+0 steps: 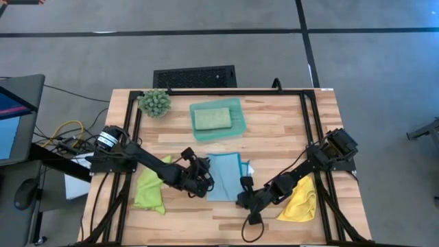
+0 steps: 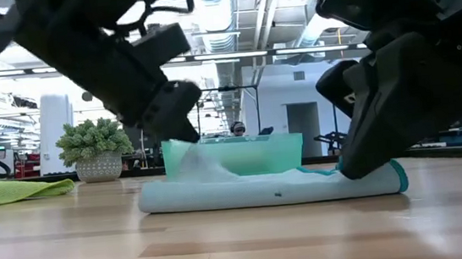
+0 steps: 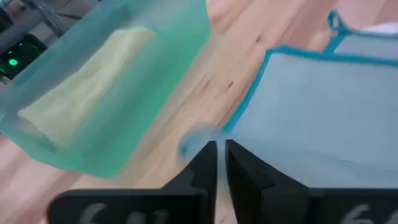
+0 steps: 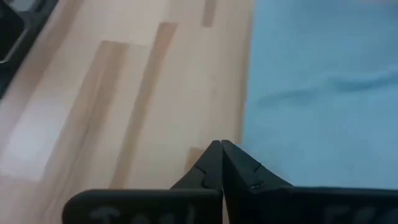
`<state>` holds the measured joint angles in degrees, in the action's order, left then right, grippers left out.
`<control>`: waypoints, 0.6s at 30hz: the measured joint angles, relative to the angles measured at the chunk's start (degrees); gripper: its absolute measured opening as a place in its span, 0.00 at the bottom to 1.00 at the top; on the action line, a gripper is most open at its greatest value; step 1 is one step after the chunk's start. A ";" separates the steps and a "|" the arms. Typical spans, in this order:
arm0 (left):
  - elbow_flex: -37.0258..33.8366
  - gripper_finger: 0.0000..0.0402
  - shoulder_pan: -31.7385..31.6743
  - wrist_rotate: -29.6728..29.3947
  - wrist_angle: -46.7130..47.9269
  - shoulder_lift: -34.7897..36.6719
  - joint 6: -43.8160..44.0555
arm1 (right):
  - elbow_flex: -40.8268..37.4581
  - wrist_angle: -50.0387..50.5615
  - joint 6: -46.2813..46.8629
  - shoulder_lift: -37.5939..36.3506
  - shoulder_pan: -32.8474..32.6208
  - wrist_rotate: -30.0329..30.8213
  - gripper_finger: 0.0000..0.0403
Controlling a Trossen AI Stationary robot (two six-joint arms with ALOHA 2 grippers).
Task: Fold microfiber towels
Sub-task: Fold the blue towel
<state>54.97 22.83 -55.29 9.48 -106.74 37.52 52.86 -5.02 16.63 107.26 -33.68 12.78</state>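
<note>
The light blue towel (image 1: 223, 175) lies on the table's near middle, with a teal hem. My left gripper (image 1: 206, 181) is shut on its left edge, which rises off the table in the low view (image 2: 193, 154). My right gripper (image 1: 243, 185) is shut, low at the towel's right edge (image 2: 363, 172). The lime green towel (image 1: 149, 192) lies bunched at the near left. The yellow towel (image 1: 300, 200) lies at the near right. The pale sage towel (image 1: 211, 118) lies folded in the teal tray (image 1: 236, 127). My left gripper pinches the light blue towel's hemmed edge (image 3: 231, 121) at its left side between its two fingers, slanting down from the table's left. That edge is lifted a little (image 2: 189, 150); the rest lies flat on the table. My right gripper's shut fingertips (image 4: 231, 155) stand at the towel's edge (image 4: 249, 134) near the table top; I cannot tell whether they touch the cloth.
A spiky green plant ball (image 1: 155, 103) stands at the far left, also showing in the low view (image 2: 95, 147). The tray stands just beyond the blue towel. Bare wood shows along the near edge (image 1: 206, 219). A monitor (image 1: 14, 116) stands off the table's left.
</note>
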 joint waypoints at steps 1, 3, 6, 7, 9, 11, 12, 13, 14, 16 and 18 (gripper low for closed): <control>0.05 0.11 -0.27 0.27 -0.78 -0.85 0.04 | 0.00 0.01 0.44 0.02 0.07 -1.35 0.05; -0.01 0.18 -0.81 1.16 -1.16 -2.27 0.06 | 0.00 0.00 0.98 0.02 0.09 -4.35 0.04; 0.01 0.30 -2.08 3.79 -2.49 -3.67 -0.34 | 0.00 0.18 1.22 0.04 -0.06 -9.59 0.04; 0.03 0.34 -2.53 4.82 -2.83 -3.92 -0.72 | 0.00 0.31 1.43 0.07 -0.27 -11.70 0.04; -0.01 0.41 -3.00 5.65 -2.54 -4.00 -1.27 | 0.00 0.30 1.44 0.09 -1.02 -16.35 0.04; 0.01 0.47 -3.09 5.84 -2.62 -3.68 -1.35 | 0.00 0.61 0.98 -0.31 -2.08 -18.95 0.04; 0.01 0.49 -2.93 5.87 -2.55 -3.33 -1.38 | 0.00 1.35 0.49 -0.90 -2.61 -18.38 0.04; 0.01 0.51 -2.73 6.07 -2.59 -2.83 -1.41 | 0.00 1.75 0.16 -1.68 -3.06 -16.72 0.04; 0.01 0.53 -2.47 6.10 -2.46 -2.16 -1.54 | 0.00 2.59 0.06 -2.67 -3.47 -13.72 0.03; 0.01 0.55 -1.76 6.46 -2.49 -0.83 -2.00 | 0.02 5.68 1.32 -4.75 -3.42 -5.78 0.03; 0.01 0.56 -0.80 7.35 -1.71 0.79 -2.31 | -0.10 9.06 4.34 -6.29 -2.79 3.29 0.03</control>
<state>54.98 22.03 -47.94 7.78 -105.94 35.21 52.76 4.04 20.97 100.97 -36.47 16.07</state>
